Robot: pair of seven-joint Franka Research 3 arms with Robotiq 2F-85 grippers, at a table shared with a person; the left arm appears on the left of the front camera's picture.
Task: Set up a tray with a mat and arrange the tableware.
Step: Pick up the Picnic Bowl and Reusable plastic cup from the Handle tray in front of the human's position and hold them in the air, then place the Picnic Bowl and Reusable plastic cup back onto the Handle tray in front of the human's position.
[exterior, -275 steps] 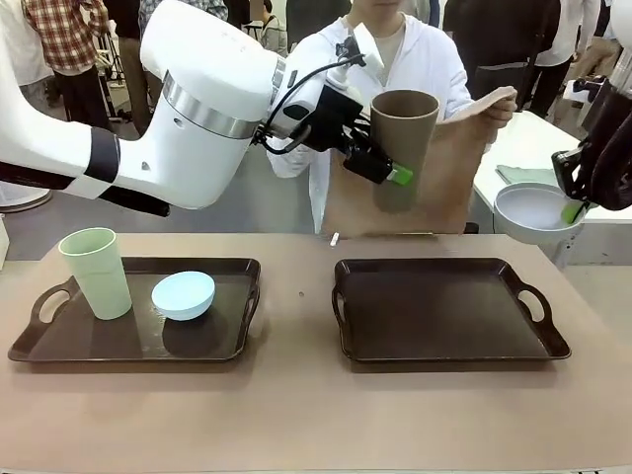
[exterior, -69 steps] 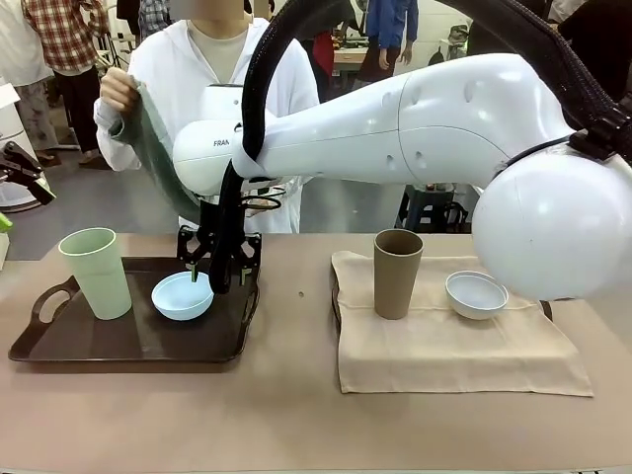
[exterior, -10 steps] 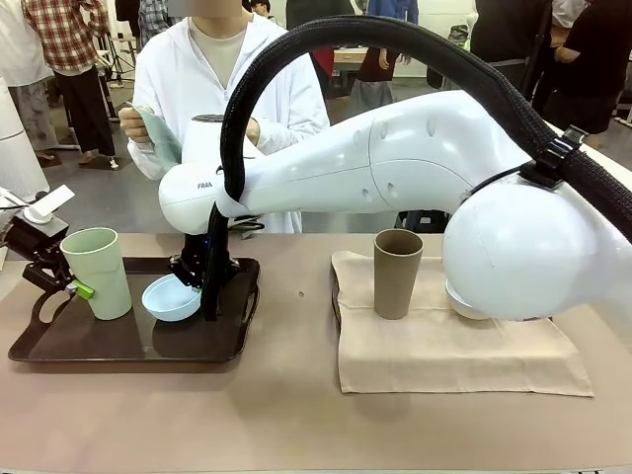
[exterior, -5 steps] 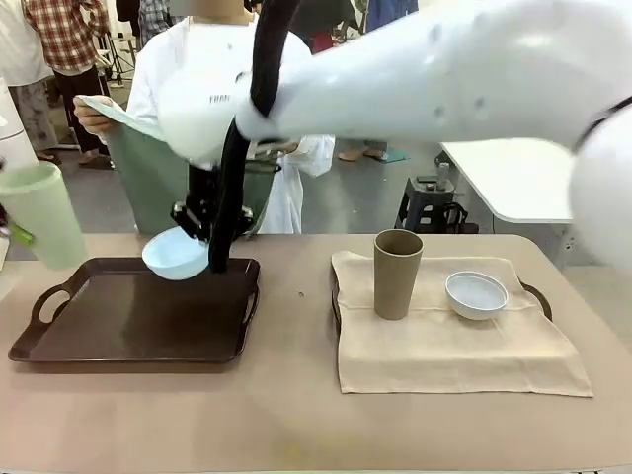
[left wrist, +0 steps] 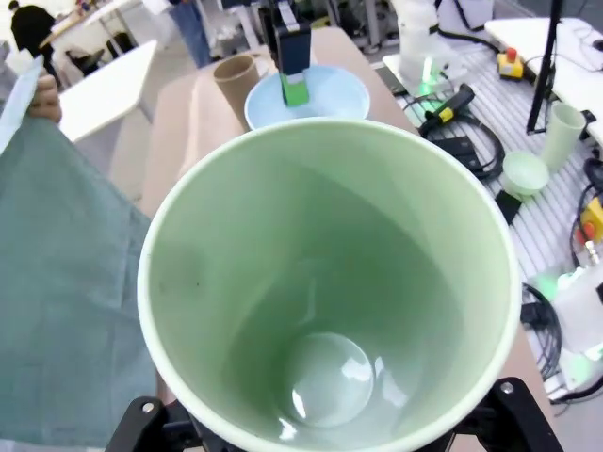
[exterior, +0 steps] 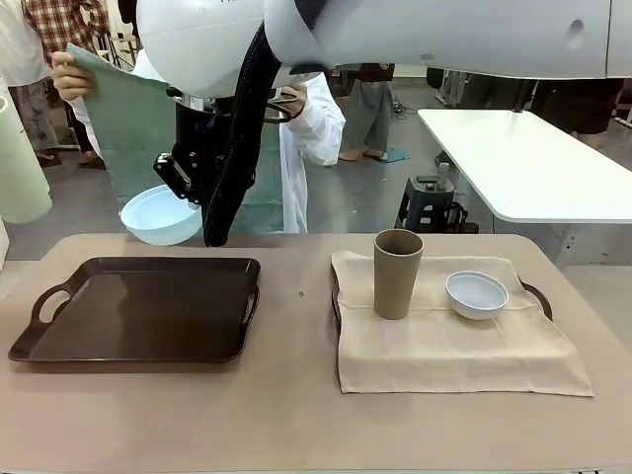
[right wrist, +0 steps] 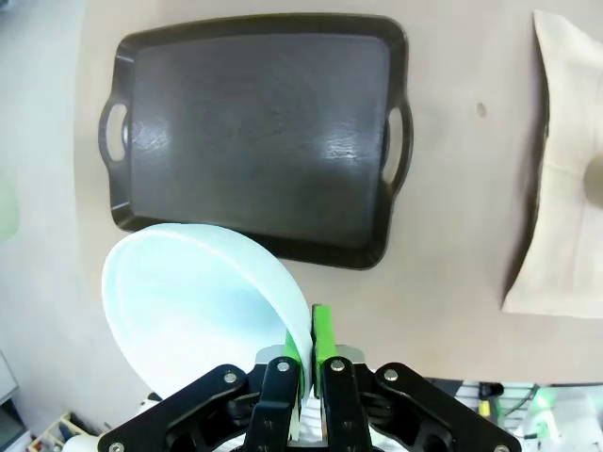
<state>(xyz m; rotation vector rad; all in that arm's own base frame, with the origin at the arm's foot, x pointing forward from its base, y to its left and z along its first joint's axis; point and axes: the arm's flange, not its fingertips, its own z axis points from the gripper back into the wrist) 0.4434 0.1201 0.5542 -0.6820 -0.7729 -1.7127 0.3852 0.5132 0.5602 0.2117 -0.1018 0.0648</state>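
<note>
My left gripper [left wrist: 325, 426] holds the pale green tumbler [left wrist: 330, 282], held up in the air; the tumbler shows at the far left edge [exterior: 20, 168] of the front view. My right gripper [right wrist: 309, 363], reaching across from the right, is shut on the rim of the light blue bowl [right wrist: 193, 301], which hangs above the near edge of the bare dark tray [exterior: 138, 306]. Behind that tray a person holds up a green mat [exterior: 138, 123]. On the right, a beige mat [exterior: 444, 346] carries the brown tumbler [exterior: 397, 274] and the whitish bowl [exterior: 476, 294].
The right arm's white bulk [exterior: 415, 30] spans the top of the front view. A white table [exterior: 523, 168] and a stool [exterior: 430, 202] stand beyond the far right. Bare tabletop [exterior: 296, 415] lies in front of both trays.
Both grippers have lifted their loads off the left tray: the green tumbler up and left, the blue bowl up and toward me. The person has spread the green mat wider.
</note>
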